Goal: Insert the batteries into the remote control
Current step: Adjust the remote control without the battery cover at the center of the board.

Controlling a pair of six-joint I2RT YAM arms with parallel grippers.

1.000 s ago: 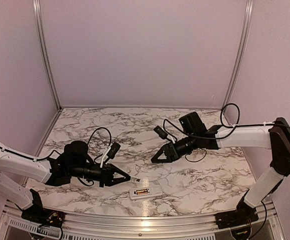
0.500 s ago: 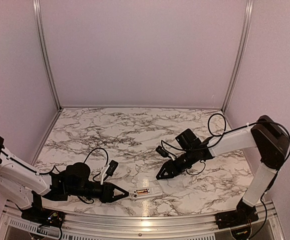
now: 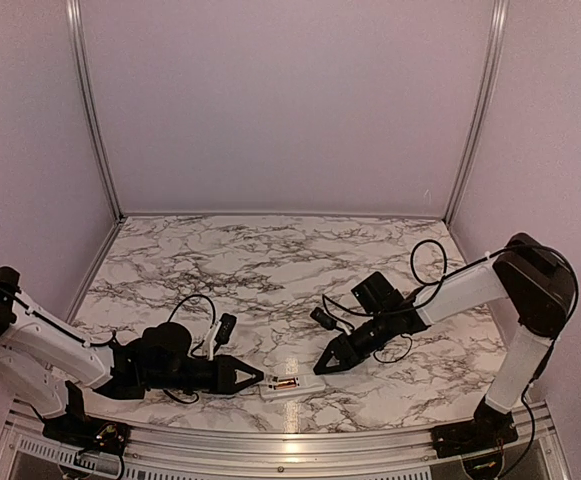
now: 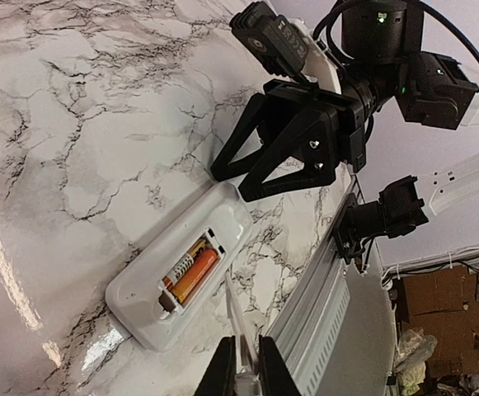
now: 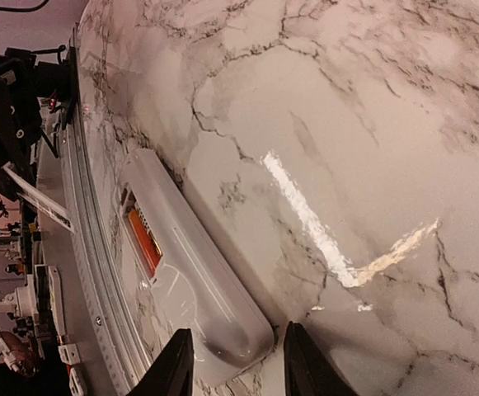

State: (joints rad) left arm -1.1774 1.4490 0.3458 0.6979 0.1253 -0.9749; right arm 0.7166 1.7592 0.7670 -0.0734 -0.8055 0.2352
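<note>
The white remote control [image 3: 288, 384] lies back-up on the marble near the front edge. Two orange batteries [image 4: 191, 272] sit side by side in its open recess, and they also show in the right wrist view as batteries [image 5: 144, 239]. My left gripper [image 3: 256, 378] is just left of the remote control [image 4: 181, 272] and shut on a thin white plastic strip [image 4: 232, 322] that points toward the recess. My right gripper [image 5: 237, 367] is open, its jaws on either side of the end of the remote control [image 5: 185, 280] farthest from the recess. From above, the right gripper [image 3: 322, 367] is low at that end.
A slotted metal rail [image 4: 330, 305] runs along the table's front edge right beside the remote. Pale walls with metal corner posts [image 3: 90, 110] enclose the marble table [image 3: 270, 260]. Black cables [image 3: 198, 305] loop from both wrists.
Both arms came down and in toward the remote. The left gripper swung toward the front edge with its strip. The right gripper dropped to the remote's right end and its jaws narrowed a little.
</note>
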